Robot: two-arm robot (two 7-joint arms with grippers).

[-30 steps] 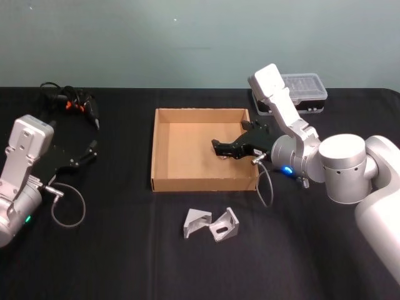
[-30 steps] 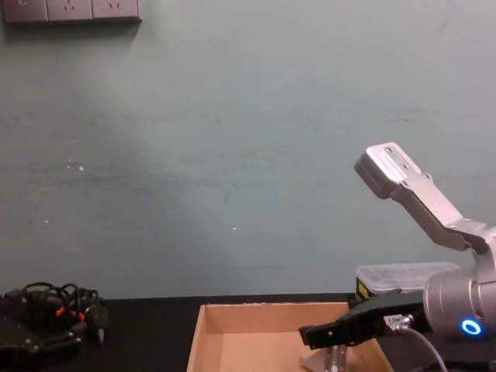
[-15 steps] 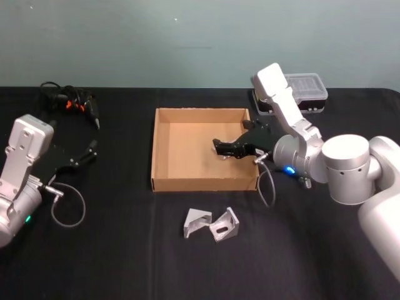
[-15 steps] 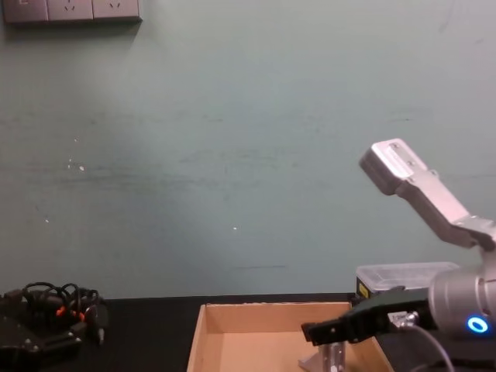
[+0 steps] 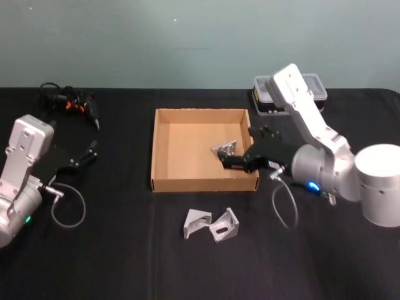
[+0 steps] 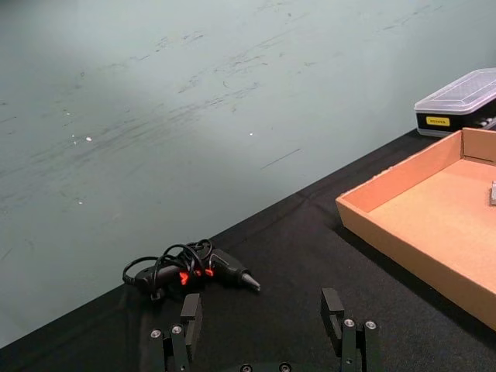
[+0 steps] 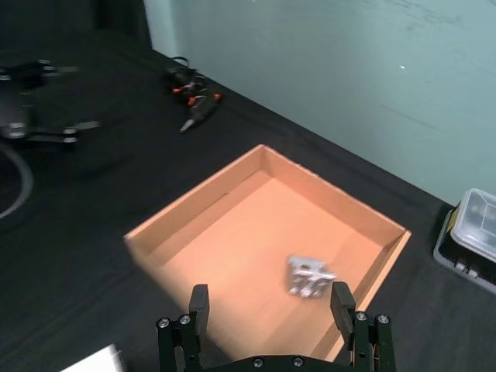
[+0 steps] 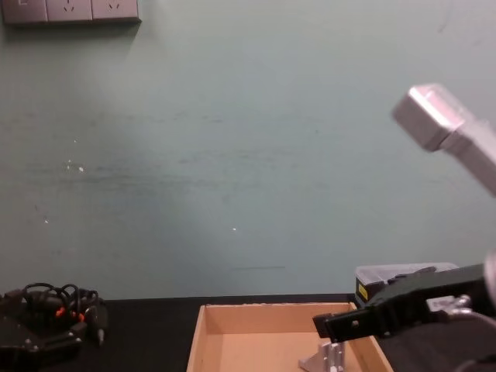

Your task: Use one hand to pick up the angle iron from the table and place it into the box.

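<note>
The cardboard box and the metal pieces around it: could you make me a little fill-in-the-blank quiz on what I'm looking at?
The box holds ___ angle iron.
In front of the box, ___ more angle irons lie on the table.
The right gripper hovers above the box with its fingers ___.
The left gripper, parked over the table on the robot's left, holds ___.
Missing words: one; two; open; nothing.
</note>
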